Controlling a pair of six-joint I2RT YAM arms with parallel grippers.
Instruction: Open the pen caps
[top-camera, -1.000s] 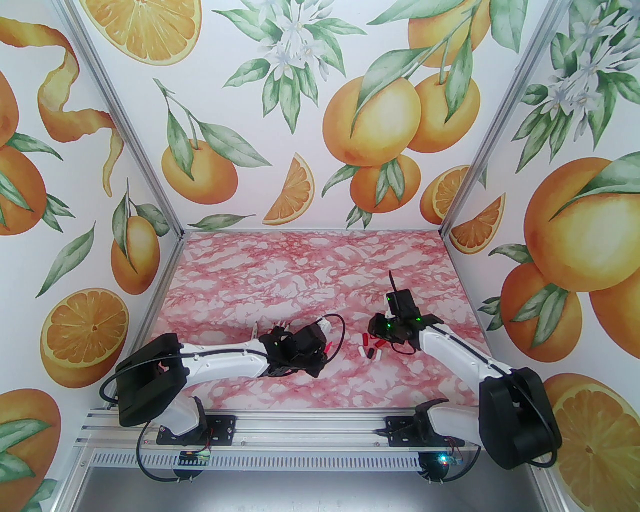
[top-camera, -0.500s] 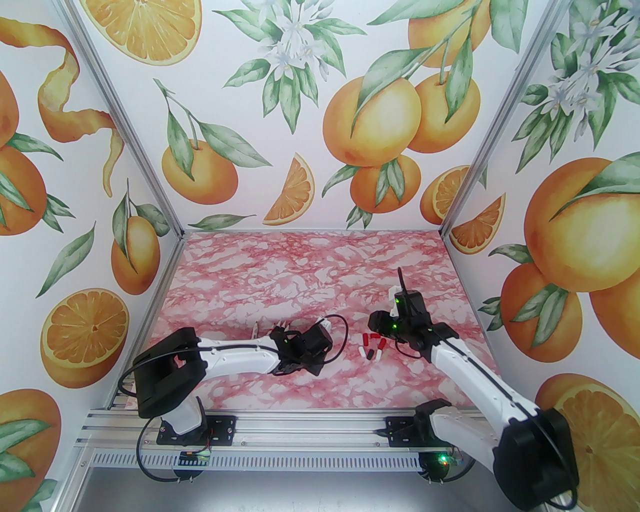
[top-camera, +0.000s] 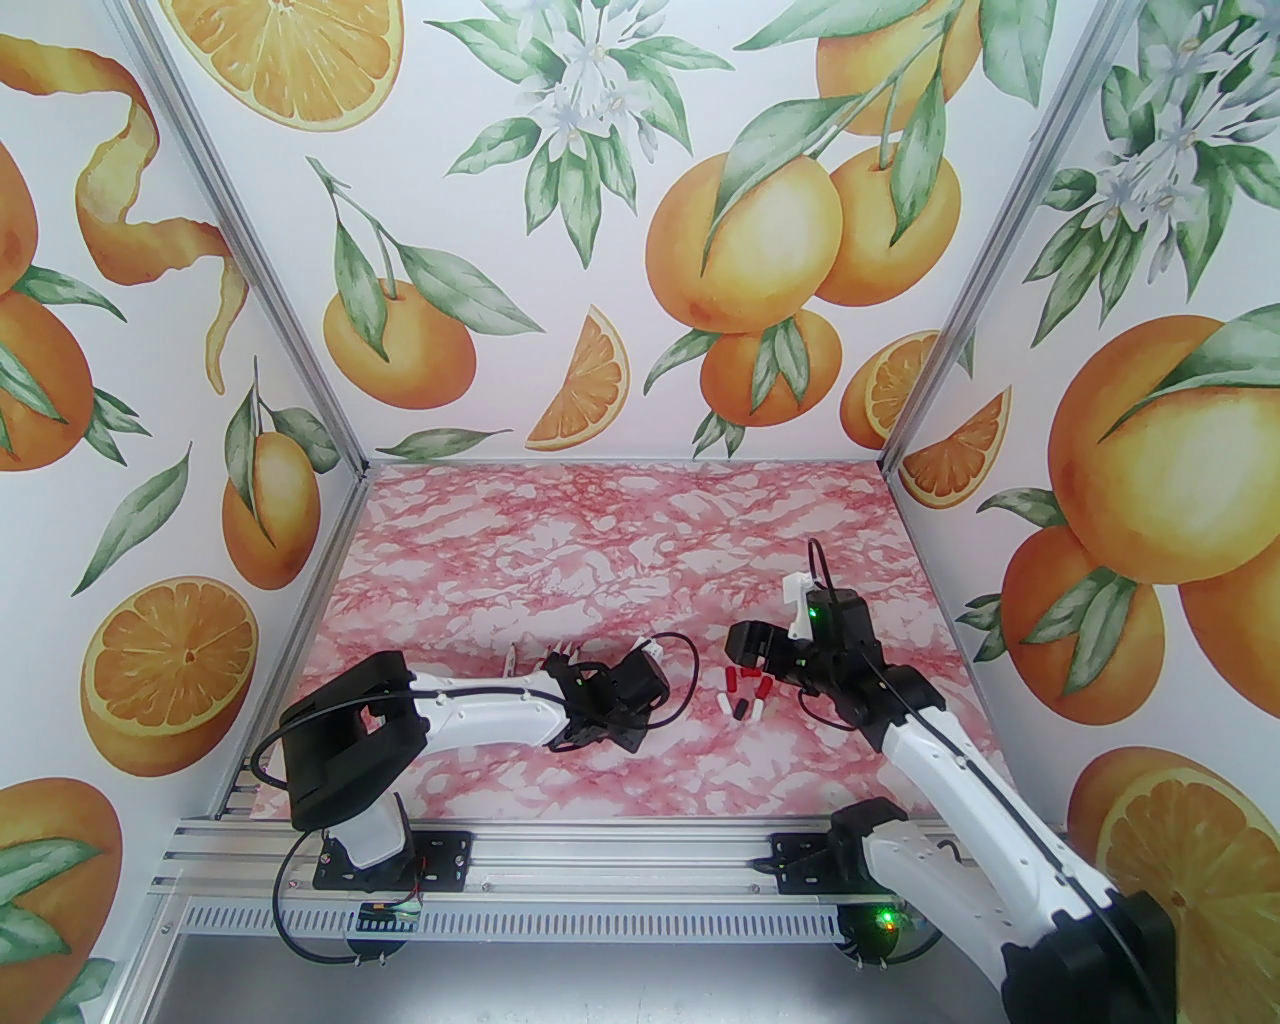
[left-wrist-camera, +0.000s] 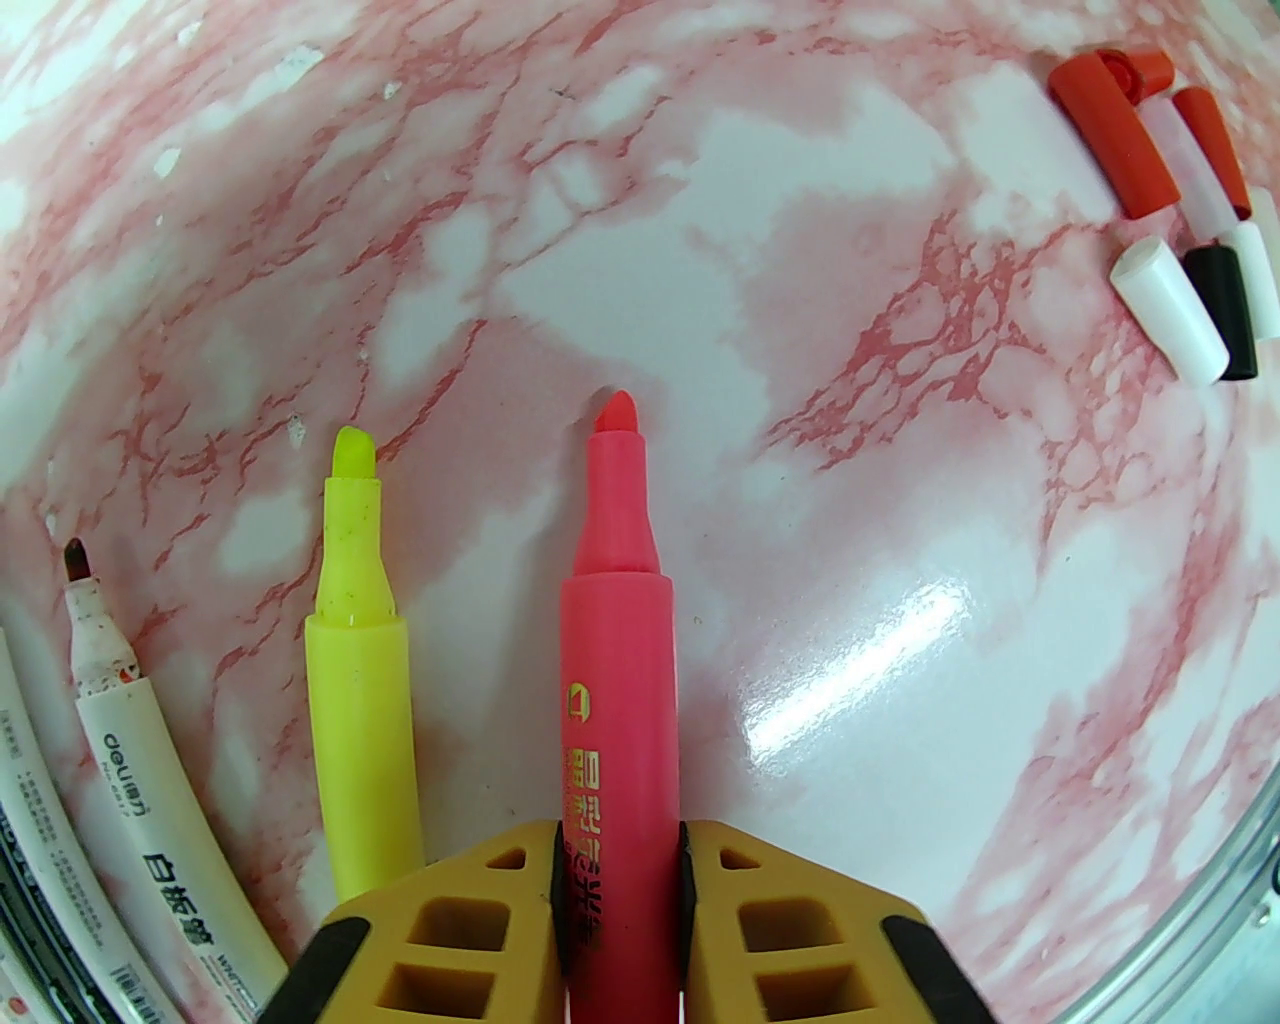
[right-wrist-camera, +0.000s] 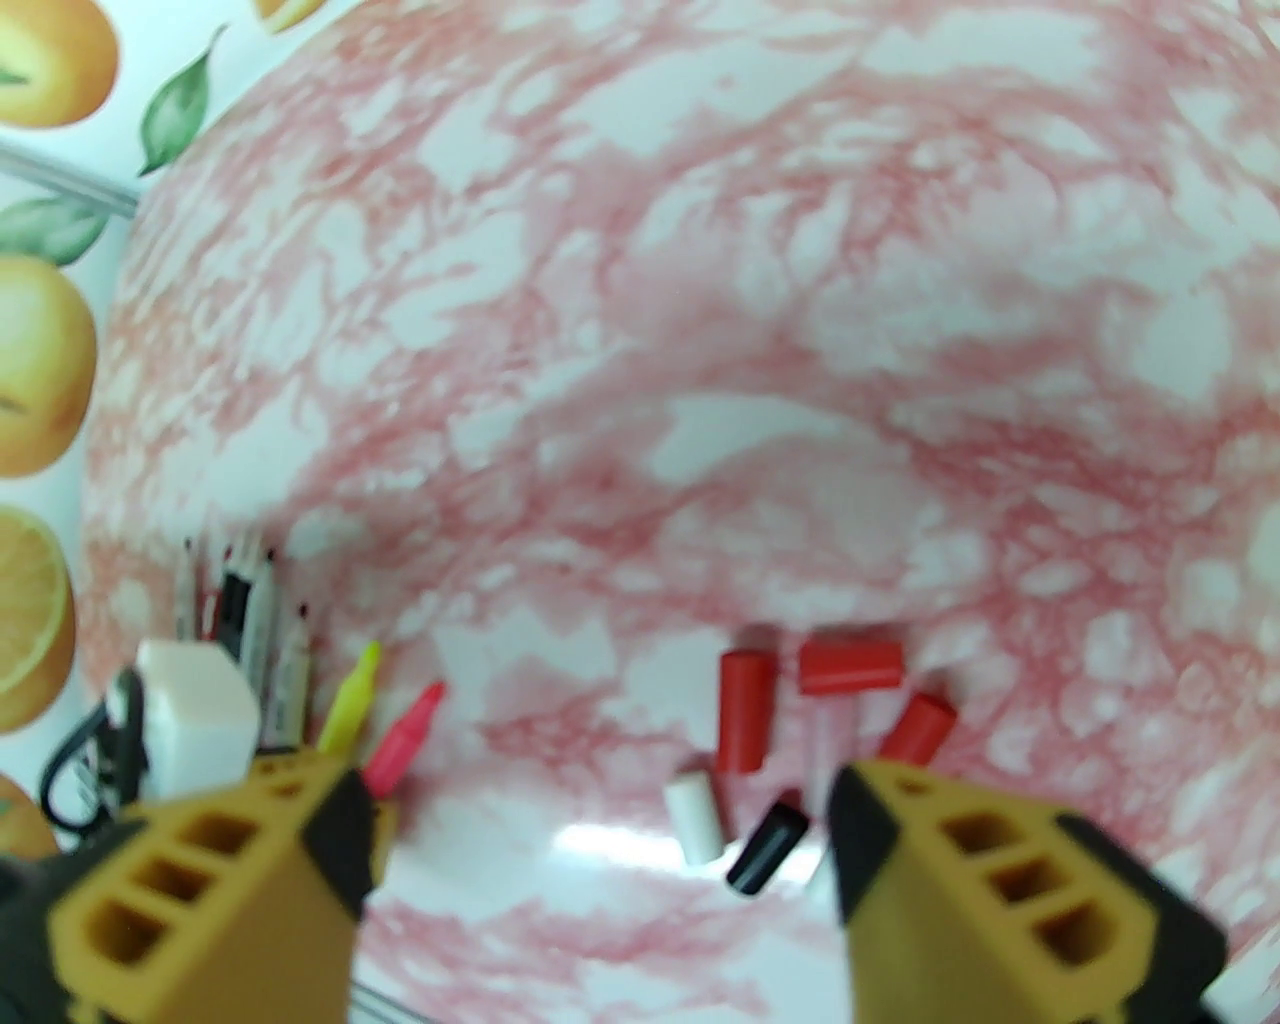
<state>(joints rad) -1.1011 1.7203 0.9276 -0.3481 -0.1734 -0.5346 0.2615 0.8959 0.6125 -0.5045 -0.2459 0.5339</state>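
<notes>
The pink pen (left-wrist-camera: 615, 620) lies uncapped on the table, and my left gripper (left-wrist-camera: 620, 850) is shut on its barrel. An uncapped yellow pen (left-wrist-camera: 355, 650) and a white marker (left-wrist-camera: 120, 720) lie just left of it. The pen caps (top-camera: 742, 692) sit loose in a small pile right of my left gripper (top-camera: 575, 672). That pile holds red caps (left-wrist-camera: 1130, 140), a white cap (left-wrist-camera: 1170, 310) and a black cap (left-wrist-camera: 1225, 300). My right gripper (right-wrist-camera: 595, 810) hovers open over the pile with nothing between its fingers. Below it are a red cap (right-wrist-camera: 745, 710), a white cap (right-wrist-camera: 695, 815) and a black cap (right-wrist-camera: 768, 848).
More pens (right-wrist-camera: 250, 610) lie bunched at the left behind the left wrist's white camera block (right-wrist-camera: 190, 715). The pink marbled table (top-camera: 620, 540) stretches bare towards the back wall. Orange-patterned walls (top-camera: 200, 400) close in the left, right and far sides.
My right gripper has opened wide and drawn slightly back and right from the cap pile, its arm swinging right. The left arm's elbow shifted right while its gripper stayed at the pens.
</notes>
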